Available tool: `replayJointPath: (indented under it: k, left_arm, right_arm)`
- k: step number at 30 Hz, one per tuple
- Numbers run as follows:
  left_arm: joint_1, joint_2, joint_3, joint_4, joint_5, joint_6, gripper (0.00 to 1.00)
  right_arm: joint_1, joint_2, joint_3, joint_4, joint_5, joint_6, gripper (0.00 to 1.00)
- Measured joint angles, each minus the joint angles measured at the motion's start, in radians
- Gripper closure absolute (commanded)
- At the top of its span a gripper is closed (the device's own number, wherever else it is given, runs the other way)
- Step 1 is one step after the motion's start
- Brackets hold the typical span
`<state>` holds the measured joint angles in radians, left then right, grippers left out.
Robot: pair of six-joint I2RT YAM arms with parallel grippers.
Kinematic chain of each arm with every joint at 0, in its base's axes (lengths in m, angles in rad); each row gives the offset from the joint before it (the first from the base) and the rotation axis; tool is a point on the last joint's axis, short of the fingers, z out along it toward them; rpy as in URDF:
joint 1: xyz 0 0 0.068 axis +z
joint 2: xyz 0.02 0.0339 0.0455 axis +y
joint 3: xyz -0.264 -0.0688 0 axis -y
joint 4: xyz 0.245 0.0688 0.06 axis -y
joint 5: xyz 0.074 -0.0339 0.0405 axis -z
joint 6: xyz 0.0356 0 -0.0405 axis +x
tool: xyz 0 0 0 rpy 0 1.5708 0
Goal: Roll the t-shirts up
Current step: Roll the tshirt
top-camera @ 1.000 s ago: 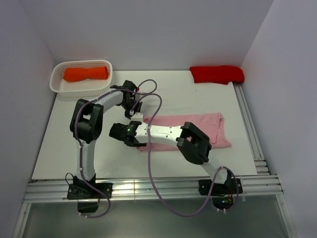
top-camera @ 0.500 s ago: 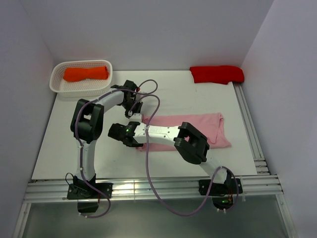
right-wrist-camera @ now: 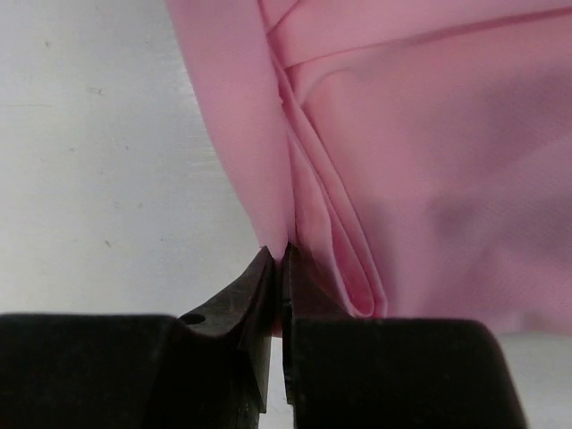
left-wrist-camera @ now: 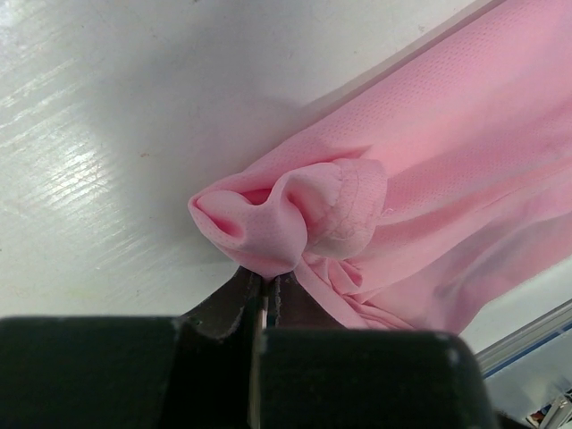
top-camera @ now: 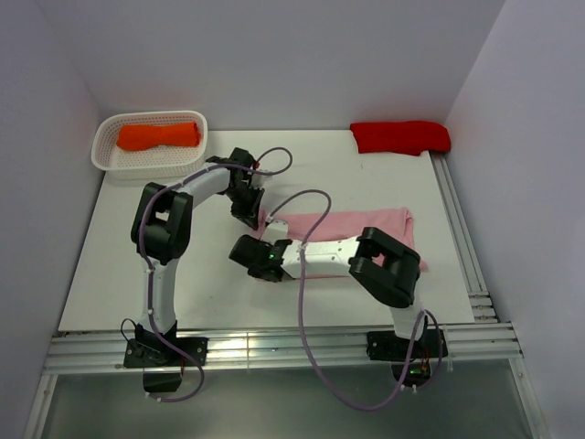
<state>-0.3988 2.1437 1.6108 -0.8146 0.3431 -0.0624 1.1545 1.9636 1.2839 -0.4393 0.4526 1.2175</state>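
Note:
A light pink t-shirt (top-camera: 366,224) lies folded into a long band across the middle of the white table (top-camera: 119,265). My left gripper (top-camera: 259,216) is at the band's far left corner. In the left wrist view this gripper (left-wrist-camera: 264,277) is shut on a bunched fold of the pink t-shirt (left-wrist-camera: 429,161). My right gripper (top-camera: 262,264) is at the near left corner. The right wrist view shows that gripper (right-wrist-camera: 279,255) shut on the pink t-shirt's (right-wrist-camera: 429,161) left edge. An orange t-shirt (top-camera: 157,135) lies rolled in a basket. A red t-shirt (top-camera: 400,136) lies folded at the back right.
The white mesh basket (top-camera: 146,166) stands at the back left corner. Metal rails run along the table's right side (top-camera: 457,229) and near edge (top-camera: 274,347). Grey walls close in the back and both sides. Cables loop over both arms.
My right gripper has closed on the pink shirt's left edge, and its arm has shifted to the right. The left gripper has stayed shut on the cloth.

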Motion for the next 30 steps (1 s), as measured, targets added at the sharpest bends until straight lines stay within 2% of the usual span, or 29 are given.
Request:
replayJointPath:
  k: [2,7,8,11,12,17,25,30]
  left_arm:
    - [-0.002,0.0,0.007,-0.011,-0.003,0.003,0.92]
    - [0.001,0.015,0.036,-0.051,-0.005,0.045,0.77]
    - [0.002,0.019,0.043,-0.059,-0.007,0.051,0.7]
    - [0.013,0.027,0.06,-0.076,-0.005,0.073,0.61]
    - [0.018,0.028,0.065,-0.081,-0.001,0.08,0.54]
    - [0.048,0.029,0.09,-0.098,0.051,0.121,0.4]
    - [0.129,0.027,0.101,-0.115,0.256,0.185,0.39]
    - [0.191,0.025,0.016,-0.115,0.386,0.239,0.4]
  right_arm:
    - [-0.015,-0.062,-0.12,0.142,-0.032,0.026,1.0]
    - [-0.058,-0.163,-0.402,0.542,-0.132,0.116,1.0]
    - [-0.067,-0.169,-0.449,0.626,-0.153,0.138,1.0]
    - [-0.085,-0.165,-0.545,0.827,-0.205,0.198,1.0]
    - [-0.09,-0.161,-0.576,0.896,-0.219,0.22,1.0]
    - [-0.108,-0.093,-0.701,1.213,-0.266,0.351,1.0]
    - [-0.113,0.073,-0.769,1.648,-0.282,0.496,1.0]
    - [-0.114,0.121,-0.787,1.802,-0.272,0.536,1.0]
